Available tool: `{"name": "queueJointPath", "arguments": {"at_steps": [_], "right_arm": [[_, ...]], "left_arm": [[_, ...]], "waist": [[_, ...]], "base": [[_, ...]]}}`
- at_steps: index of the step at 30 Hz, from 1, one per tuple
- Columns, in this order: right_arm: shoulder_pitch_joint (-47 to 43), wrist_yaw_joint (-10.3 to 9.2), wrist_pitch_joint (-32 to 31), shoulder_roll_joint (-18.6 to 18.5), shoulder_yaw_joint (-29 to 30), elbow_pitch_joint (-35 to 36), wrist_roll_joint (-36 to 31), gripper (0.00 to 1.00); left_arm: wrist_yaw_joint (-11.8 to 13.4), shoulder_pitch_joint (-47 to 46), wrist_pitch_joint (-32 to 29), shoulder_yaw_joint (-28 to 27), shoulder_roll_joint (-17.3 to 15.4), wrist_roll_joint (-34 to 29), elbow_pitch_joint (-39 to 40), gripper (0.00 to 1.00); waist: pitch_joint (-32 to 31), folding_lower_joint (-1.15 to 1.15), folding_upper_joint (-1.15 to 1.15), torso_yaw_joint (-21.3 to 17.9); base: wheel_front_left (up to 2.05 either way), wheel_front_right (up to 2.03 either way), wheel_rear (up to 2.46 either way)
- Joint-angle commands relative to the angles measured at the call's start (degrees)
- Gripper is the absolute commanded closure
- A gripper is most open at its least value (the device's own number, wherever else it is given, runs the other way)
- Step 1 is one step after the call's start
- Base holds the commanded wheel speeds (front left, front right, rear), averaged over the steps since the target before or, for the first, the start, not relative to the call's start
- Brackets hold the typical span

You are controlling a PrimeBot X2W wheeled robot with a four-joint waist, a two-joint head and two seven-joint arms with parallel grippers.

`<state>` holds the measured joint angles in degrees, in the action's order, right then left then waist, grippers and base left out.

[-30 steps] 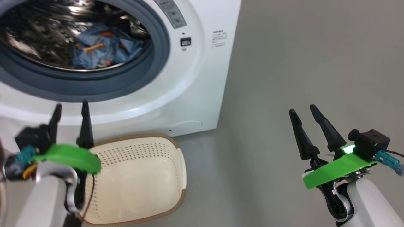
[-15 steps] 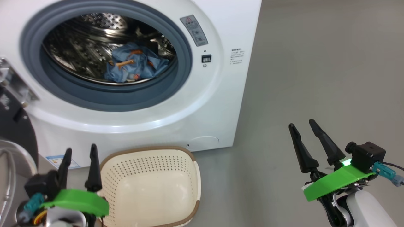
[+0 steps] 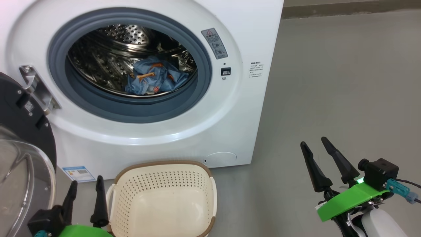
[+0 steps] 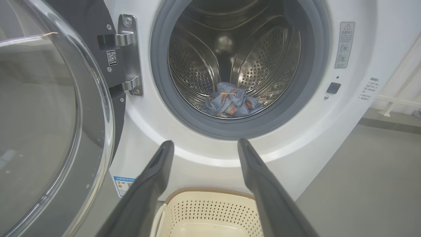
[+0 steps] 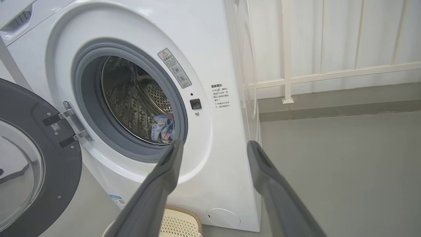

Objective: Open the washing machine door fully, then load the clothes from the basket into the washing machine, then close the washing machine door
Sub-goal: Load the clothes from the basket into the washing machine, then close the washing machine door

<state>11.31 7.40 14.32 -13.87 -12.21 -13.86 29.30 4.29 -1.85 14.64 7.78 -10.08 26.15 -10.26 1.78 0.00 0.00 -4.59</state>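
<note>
Hanging open left of the washing machine, the washing machine door is cut off at the edge. The left gripper, fingers apart and empty, sits near the machine's blue label, whose print is too small to read. The basket stands in front. The clothes lie in the drum. A sticker shows a red warning triangle. The right gripper is open too. The view has pulled back, so the door now shows.

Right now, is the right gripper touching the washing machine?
Apart. The head view shows a wide strip of grey floor between the open right gripper and the washing machine at its white front corner.
</note>
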Motion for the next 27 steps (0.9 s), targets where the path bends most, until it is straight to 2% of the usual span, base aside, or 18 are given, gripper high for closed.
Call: {"name": "queueJointPath", "arguments": {"at_steps": [1,27], "right_arm": [[-0.33,0.09,0.68,-0.72,-1.19,1.26,-0.12,0.0],[-0.38,0.09,0.68,-1.26,-2.7,0.73,0.43,0.0]], "left_arm": [[0.05,-0.52,0.36,-2.34,-0.89,-0.29,1.97,0.0],[-1.2,0.1,0.36,-2.89,-1.23,-0.69,3.18,0.0]], "waist": [[-0.33,0.0,0.0,0.19],[-1.02,0.0,0.0,0.61]], "base": [[0.0,0.0,0.0],[0.0,0.0,0.0]]}}
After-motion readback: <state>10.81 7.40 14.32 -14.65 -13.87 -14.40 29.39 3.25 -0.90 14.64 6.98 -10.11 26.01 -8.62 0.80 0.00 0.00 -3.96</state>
